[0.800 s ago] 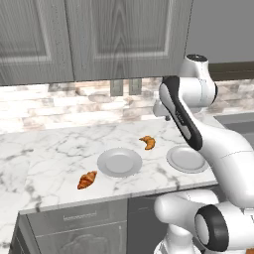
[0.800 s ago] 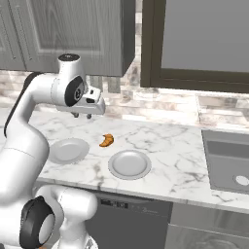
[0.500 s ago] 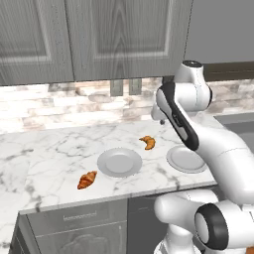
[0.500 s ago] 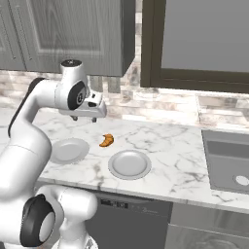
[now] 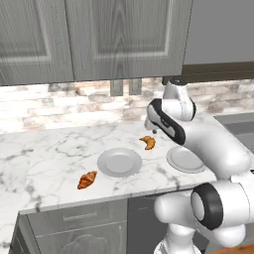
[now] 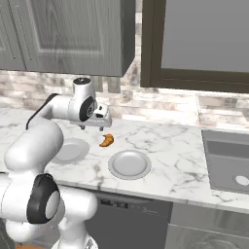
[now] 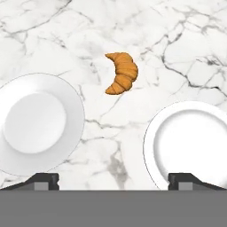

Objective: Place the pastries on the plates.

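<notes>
The arm has swung in over the counter [image 5: 44,149], so its wide-open, empty gripper [image 7: 113,179] now looks down on a croissant [image 7: 120,72] at twelve o'clock between both bare plates [image 7: 37,122] [image 7: 190,142], likely next to be grasped.

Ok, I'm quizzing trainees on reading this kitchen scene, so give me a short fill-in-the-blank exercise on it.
1. Both plates, left and right, are ____ of food.
2. One croissant lies on the marble counter ____ the two plates.
3. The other croissant lies near the counter's ____ edge.
4. The gripper hangs above the counter holding ____.

Missing words: empty; between; front; nothing
</notes>
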You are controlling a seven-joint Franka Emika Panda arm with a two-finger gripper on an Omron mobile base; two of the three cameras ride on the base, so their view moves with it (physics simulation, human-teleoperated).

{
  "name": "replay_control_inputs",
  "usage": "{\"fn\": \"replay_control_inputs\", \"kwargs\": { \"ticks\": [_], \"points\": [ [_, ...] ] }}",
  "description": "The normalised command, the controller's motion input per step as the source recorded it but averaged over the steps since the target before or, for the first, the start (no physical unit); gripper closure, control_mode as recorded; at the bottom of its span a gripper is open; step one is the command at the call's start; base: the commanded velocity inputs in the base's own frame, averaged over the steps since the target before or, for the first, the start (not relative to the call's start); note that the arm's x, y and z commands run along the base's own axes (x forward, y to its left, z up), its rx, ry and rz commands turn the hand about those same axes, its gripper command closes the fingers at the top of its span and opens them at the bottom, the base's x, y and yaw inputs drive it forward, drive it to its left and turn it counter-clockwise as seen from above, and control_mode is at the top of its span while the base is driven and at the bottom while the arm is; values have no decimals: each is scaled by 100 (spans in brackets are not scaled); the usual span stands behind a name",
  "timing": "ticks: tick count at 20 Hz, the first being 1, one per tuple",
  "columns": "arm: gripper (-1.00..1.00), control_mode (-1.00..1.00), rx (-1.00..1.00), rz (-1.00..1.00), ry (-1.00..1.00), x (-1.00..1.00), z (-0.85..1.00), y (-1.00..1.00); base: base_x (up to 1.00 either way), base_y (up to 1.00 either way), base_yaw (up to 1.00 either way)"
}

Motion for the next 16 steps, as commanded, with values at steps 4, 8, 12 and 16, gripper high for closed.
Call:
{"fn": "replay_control_inputs", "kwargs": {
  "ticks": [4,8,12,16],
  "points": [
    [-100,-100,0,0,7,58,-57,0,0,0,0],
    [-100,-100,0,0,6,47,-44,0,0,0,0],
    [-100,-100,0,0,4,39,-47,0,0,0,0],
    [-100,-100,0,0,4,43,-36,0,0,0,0]
  ]
}}
